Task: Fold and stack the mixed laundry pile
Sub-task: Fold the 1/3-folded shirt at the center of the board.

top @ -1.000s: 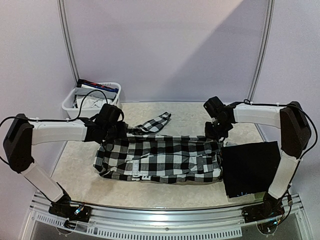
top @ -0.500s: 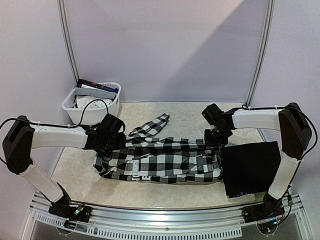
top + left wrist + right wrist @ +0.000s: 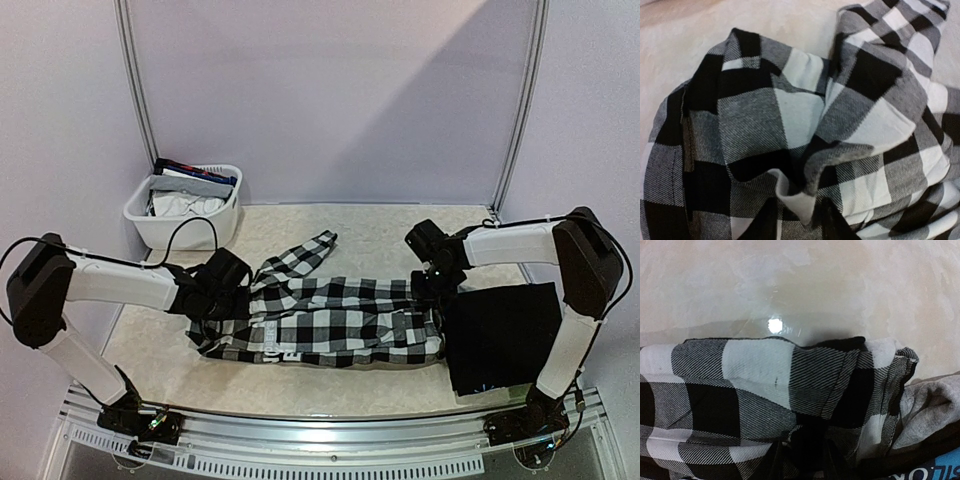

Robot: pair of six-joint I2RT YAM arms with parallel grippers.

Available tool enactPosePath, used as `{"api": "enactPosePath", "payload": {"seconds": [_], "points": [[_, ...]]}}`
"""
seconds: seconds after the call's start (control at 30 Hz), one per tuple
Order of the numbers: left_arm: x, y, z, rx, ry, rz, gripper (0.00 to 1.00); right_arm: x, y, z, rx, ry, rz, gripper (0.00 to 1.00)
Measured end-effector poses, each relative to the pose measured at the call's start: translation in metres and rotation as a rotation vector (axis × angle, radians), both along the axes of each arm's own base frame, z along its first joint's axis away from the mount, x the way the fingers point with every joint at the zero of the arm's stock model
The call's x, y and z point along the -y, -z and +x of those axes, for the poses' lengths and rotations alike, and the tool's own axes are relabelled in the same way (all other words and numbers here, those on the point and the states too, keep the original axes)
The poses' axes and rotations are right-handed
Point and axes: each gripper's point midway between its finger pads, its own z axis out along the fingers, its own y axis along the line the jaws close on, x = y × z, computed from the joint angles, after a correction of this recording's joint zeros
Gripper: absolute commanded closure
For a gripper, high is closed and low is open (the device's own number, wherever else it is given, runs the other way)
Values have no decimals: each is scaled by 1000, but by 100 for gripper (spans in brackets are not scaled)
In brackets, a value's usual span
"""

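Jaws, left and right, are seen low at opposite ends of the checkered shirt (image 3: 340,320), their grip impossible to tell. The shirt is spread lengthwise on the worktop (image 3: 380,225), presumably flattened for folding, beside a black piece (image 3: 500,335).

twill-woven checkered shirt (image 3: 790,125) (glossy stone-look table (image 3: 790,280))

The top view looks down from behind over the whole worktop (image 3: 380,225); each wrist view faces down, very close on one end of the checkered shirt (image 3: 340,320).
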Motion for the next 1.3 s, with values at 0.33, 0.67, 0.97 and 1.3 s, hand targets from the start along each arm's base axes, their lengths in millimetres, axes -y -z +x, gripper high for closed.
{"api": "enactPosePath", "payload": {"seconds": [0.33,0.67,0.97,1.3], "points": [[1,-80,-8,192,45,-45,41,-15,-48,2,74,-79,102,54],[0,-77,15,207,95,-18,57,-74,-85,26,158,-207,339,55],[6,-29,46,121,115,-43,64,-96,-61,29,109,-260,381,61],[6,-1,58,90,102,-55,69,-88,0,27,8,-236,308,64]]}}
